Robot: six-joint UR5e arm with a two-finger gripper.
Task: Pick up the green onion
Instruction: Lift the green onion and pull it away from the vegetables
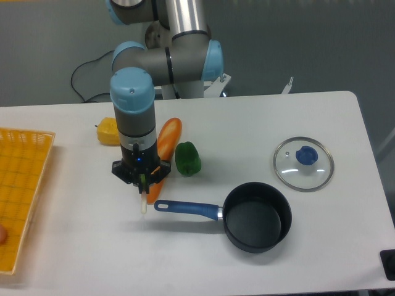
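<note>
The white desk (247, 117) carried an orange baguette (166, 139), a green bell pepper (187, 159) and a yellow item (108, 132). A black saucepan (256, 216), a glass lid (303, 163) and a yellow basket (21, 185) lay there too.

The arm is reaching down from its base at the back of the table, the forearm folding forward and the wrist pointing straight down. The gripper (142, 179) is hanging well above the tabletop, fingers pinching in tight around the green onion (143, 200), whose pale tip is poking out just below them.
</note>
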